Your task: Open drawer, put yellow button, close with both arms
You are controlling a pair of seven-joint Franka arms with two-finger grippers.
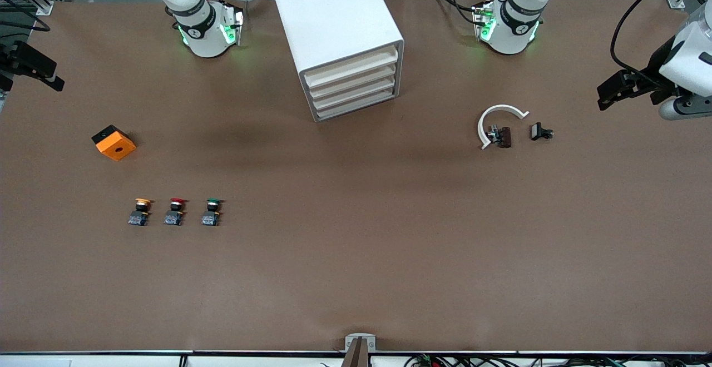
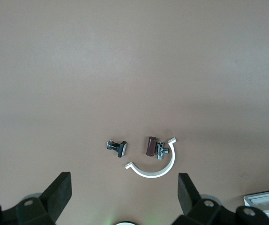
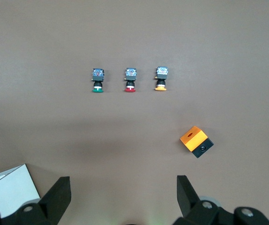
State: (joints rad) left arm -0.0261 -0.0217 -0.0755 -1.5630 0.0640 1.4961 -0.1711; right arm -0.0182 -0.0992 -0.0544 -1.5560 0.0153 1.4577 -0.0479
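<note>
The drawer [image 1: 351,65] is shut, topmost in the cabinet [image 1: 334,33]. The yellow button [image 1: 141,211] stands nearer the camera than the cabinet, toward the right arm's end, beside a red button [image 1: 176,211]. Left gripper [image 2: 124,187] and right gripper [image 3: 123,190] hover high with jaws spread. Likely risk: grabbing the neighbouring red button.

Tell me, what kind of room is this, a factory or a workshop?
Most likely a robotics test lab: two white jointed robot arms are bolted to a brown-covered table, with a white four-drawer cabinet and three small push-buttons laid out in a neat row like practice props.
</note>
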